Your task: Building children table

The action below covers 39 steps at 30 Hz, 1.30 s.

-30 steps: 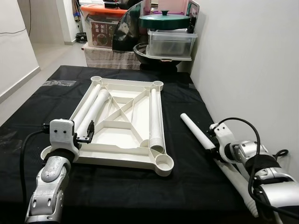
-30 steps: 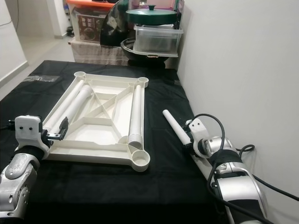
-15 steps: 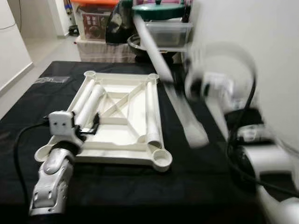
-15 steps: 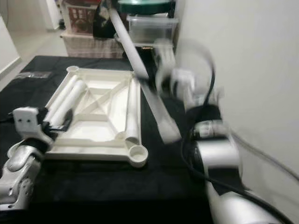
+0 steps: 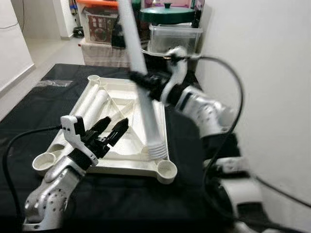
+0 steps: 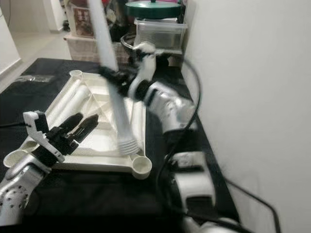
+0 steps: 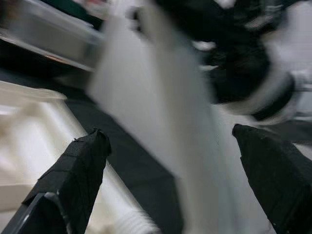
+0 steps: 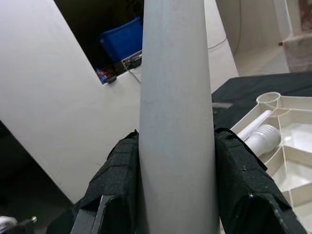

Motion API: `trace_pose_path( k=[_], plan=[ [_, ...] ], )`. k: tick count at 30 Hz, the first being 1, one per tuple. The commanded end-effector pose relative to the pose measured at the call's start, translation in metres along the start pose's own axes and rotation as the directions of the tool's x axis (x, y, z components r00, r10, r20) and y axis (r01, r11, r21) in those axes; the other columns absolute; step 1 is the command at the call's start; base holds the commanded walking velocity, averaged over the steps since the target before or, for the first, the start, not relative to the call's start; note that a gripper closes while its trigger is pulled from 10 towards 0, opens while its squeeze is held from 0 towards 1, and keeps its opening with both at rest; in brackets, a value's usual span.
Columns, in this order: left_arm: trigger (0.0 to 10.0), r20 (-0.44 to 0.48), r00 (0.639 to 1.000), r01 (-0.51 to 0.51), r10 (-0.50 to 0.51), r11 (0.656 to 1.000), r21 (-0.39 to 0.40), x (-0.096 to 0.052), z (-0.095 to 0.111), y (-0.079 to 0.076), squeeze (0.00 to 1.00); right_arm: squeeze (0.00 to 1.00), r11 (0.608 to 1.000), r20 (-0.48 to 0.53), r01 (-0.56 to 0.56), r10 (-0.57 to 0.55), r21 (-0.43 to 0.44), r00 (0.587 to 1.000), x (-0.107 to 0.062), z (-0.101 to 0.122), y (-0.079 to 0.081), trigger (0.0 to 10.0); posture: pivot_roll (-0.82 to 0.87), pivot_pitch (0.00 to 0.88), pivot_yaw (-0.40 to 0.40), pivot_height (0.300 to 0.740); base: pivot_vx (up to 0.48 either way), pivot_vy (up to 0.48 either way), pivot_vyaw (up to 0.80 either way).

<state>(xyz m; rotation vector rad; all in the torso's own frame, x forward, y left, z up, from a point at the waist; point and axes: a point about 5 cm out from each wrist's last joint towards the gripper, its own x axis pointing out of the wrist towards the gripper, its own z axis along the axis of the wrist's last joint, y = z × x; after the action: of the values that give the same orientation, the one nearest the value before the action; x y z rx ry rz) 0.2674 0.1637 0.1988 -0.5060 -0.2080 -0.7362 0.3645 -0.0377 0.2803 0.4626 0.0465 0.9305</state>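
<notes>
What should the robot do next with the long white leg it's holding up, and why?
Probably swing the leg toward the near corner socket and lower its ribbed end in. The right gripper grips the leg nearly upright above the upturned tabletop, the socket looks empty, and the left gripper is moving, open, beside it.

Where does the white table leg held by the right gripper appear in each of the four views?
Left eye view: table leg runs steeply from top centre down over the tabletop frame, gripped mid-length by the right gripper.
Right eye view: same leg, left of centre.
Left wrist view: blurred pale bar between the open left fingers.
Right wrist view: leg clamped between both pads.
Shared landmark: the white tabletop frame.
</notes>
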Motion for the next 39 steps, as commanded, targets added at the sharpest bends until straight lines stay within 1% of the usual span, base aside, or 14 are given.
trace_pose_path(
  k=[1,5,6,7,8,9,10,16,24,25,26,27,33,39],
  plan=[
    [10.0,-0.025,0.999,0.039,-0.040,0.998,-0.046,-0.002,-0.002,-0.002,0.00,0.00,0.999,0.063,-0.022,0.024,-0.035,0.998,0.001,0.014,0.009,0.0,0.05,0.000,-0.062,0.740,0.000,0.000,0.00],
    [10.0,-0.042,0.995,0.089,-0.094,0.990,-0.111,0.001,-0.007,-0.004,0.00,0.00,0.994,0.090,-0.102,0.104,-0.028,0.990,0.006,0.016,0.026,0.0,0.05,0.000,-0.054,0.740,0.000,0.000,0.00],
    [10.0,-0.042,0.995,0.089,-0.094,0.990,-0.111,0.001,-0.007,-0.004,0.00,0.00,0.994,0.090,-0.102,0.104,-0.028,0.990,0.006,0.016,0.026,0.0,0.05,0.000,-0.054,0.740,0.000,0.000,0.00],
    [10.0,-0.050,0.991,0.116,-0.124,0.983,-0.141,0.003,-0.010,-0.006,0.00,0.00,0.990,0.103,-0.133,0.136,-0.037,0.985,0.008,0.018,0.034,0.0,0.04,0.000,-0.049,0.740,0.000,0.000,0.00],
    [10.0,-0.050,0.991,0.116,-0.124,0.983,-0.141,0.003,-0.010,-0.006,0.00,0.00,0.990,0.103,-0.133,0.136,-0.037,0.985,0.008,0.018,0.034,0.0,0.04,0.000,-0.049,0.740,0.000,0.000,0.00],
    [10.0,-0.077,0.986,0.131,-0.146,0.977,-0.169,0.004,-0.016,-0.007,0.00,0.00,0.984,0.125,-0.174,0.179,-0.047,0.976,0.010,0.019,0.046,0.0,0.04,0.000,-0.047,0.740,0.000,0.000,0.00],
    [10.0,-0.077,0.986,0.131,-0.146,0.977,-0.169,0.004,-0.016,-0.007,0.00,0.00,0.984,0.125,-0.174,0.179,-0.047,0.976,0.010,0.019,0.046,0.0,0.04,0.000,-0.047,0.740,0.000,0.000,0.00],
    [10.0,-0.122,0.982,0.122,-0.145,0.976,-0.181,0.002,-0.023,-0.006,0.00,0.00,0.952,0.125,-0.296,0.304,-0.077,0.944,0.012,0.022,0.073,0.0,0.04,0.000,-0.054,0.740,0.000,0.000,0.00],
    [10.0,-0.156,0.970,0.164,-0.188,0.974,-0.156,0.005,-0.025,-0.012,0.00,0.00,0.933,0.092,-0.352,0.358,-0.070,0.929,0.014,0.011,0.086,0.0,0.04,0.000,-0.055,0.740,0.000,0.000,0.00],
    [0.6,-0.169,0.965,0.178,-0.201,0.973,-0.146,0.005,-0.026,-0.013,0.00,0.00,0.931,0.086,-0.358,0.363,-0.068,0.928,0.014,0.009,0.087,0.0,0.04,0.000,-0.055,0.740,0.000,0.000,0.00],
    [0.6,-0.169,0.965,0.178,-0.201,0.973,-0.146,0.005,-0.026,-0.013,0.00,0.00,0.931,0.086,-0.358,0.363,-0.068,0.928,0.014,0.009,0.087,0.0,0.04,0.000,-0.055,0.740,0.000,0.000,0.00],
    [0.0,-0.194,0.956,0.198,-0.220,0.972,-0.125,0.005,-0.029,-0.015,0.00,0.00,0.929,0.077,-0.363,0.368,-0.064,0.927,0.015,0.007,0.089,0.0,0.04,0.000,-0.056,0.740,0.000,0.000,0.00],
    [0.0,-0.246,0.938,0.223,-0.243,0.969,-0.107,0.003,-0.036,-0.018,0.00,0.00,0.932,0.068,-0.359,0.361,-0.052,0.930,0.015,0.006,0.090,0.0,0.04,0.000,-0.057,0.740,0.000,0.000,0.00],
    [0.0,-0.278,0.929,0.230,-0.245,0.969,-0.088,0.001,-0.040,-0.023,0.00,0.00,0.954,0.065,-0.299,0.300,-0.020,0.952,0.018,0.009,0.081,0.0,0.04,0.000,-0.065,0.740,0.000,0.000,0.00]
  ],
)
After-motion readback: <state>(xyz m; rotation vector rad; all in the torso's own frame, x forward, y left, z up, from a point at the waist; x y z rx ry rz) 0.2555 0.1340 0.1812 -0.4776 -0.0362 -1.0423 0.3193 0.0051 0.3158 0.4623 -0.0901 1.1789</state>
